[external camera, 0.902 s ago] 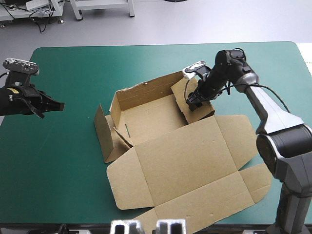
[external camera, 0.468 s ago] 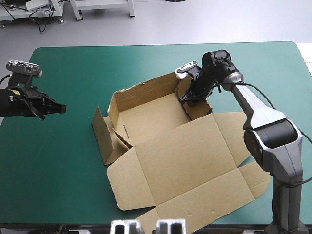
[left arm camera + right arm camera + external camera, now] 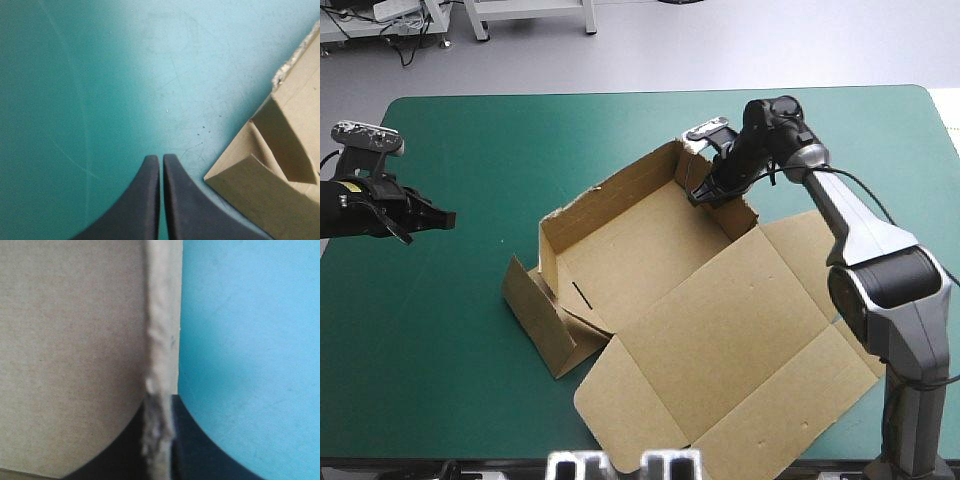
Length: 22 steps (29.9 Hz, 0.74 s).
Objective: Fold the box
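Observation:
The brown box (image 3: pixel 620 262) lies at mid-table as an open tray with its far and side walls raised. Its big lid (image 3: pixel 740 340) lies flat toward the front right, and a loose side flap (image 3: pixel 535 315) leans out at the left. My right gripper (image 3: pixel 705 193) is at the tray's far right corner, shut on the box: in the right wrist view the wall's ragged edge (image 3: pixel 162 315) runs in between the black fingers (image 3: pixel 120 450). Over bare cover near the left edge, my left gripper (image 3: pixel 445 218) is shut with nothing in it; ahead of it (image 3: pixel 161 157) and to one side is the box's flap corner (image 3: pixel 270 190).
Bare teal-green cover (image 3: pixel 470 140) stretches along the far side and between the left gripper and the box. The lid's front corner (image 3: pixel 695 455) reaches the table's front edge. The right arm reaches in over the table's right side.
The right gripper has shut on the tray's right wall and the whole box has swung round, lid toward the front right and left flap toward the front. The left arm has barely moved.

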Tool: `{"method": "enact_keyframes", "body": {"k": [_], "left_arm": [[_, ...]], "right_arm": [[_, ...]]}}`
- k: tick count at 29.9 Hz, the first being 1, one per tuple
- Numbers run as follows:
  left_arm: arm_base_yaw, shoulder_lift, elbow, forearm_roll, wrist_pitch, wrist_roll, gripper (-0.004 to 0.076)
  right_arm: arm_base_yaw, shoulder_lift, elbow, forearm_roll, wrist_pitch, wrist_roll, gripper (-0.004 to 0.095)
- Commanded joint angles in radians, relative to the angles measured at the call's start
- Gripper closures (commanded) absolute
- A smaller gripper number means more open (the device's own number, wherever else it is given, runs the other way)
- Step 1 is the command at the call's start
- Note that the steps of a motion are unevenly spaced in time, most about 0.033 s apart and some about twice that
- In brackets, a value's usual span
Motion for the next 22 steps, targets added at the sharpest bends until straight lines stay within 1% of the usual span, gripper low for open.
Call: {"method": "enact_keyframes", "body": {"k": [1, 3, 7, 11, 14, 17, 20, 22], "left_arm": [[0.001, -0.02, -0.023, -0.017, -0.055, 0.002, 0.0715], [0.001, -0.02, -0.023, -0.017, -0.062, 0.002, 0.0715], [0.001, -0.02, -0.023, -0.017, -0.087, 0.002, 0.0715], [0.001, -0.02, -0.023, -0.015, -0.123, 0.002, 0.0715], [0.001, -0.018, -0.023, -0.021, -0.151, 0.002, 0.0714], [0.001, 0.005, -0.01, -0.092, -0.184, 0.027, 0.071], [0.001, 0.068, 0.012, -0.301, -0.161, 0.141, 0.071], [0.015, 0.125, 0.018, -0.496, -0.091, 0.25, 0.071]], "right_arm": [[-0.092, -0.174, -0.046, 0.152, 0.027, -0.046, 0.0933], [-0.15, -0.233, -0.046, 0.21, 0.027, -0.068, 0.0933], [-0.29, -0.365, -0.046, 0.384, 0.029, -0.13, 0.0933], [-0.397, -0.471, -0.046, 0.48, 0.029, -0.155, 0.0933], [-0.424, -0.546, -0.044, 0.503, 0.029, -0.177, 0.0933], [-0.424, -0.603, -0.016, 0.541, 0.029, -0.195, 0.0933], [-0.424, -0.647, 0.046, 0.596, 0.029, -0.228, 0.0933], [-0.424, -0.666, 0.087, 0.589, 0.029, -0.235, 0.0933]]}}
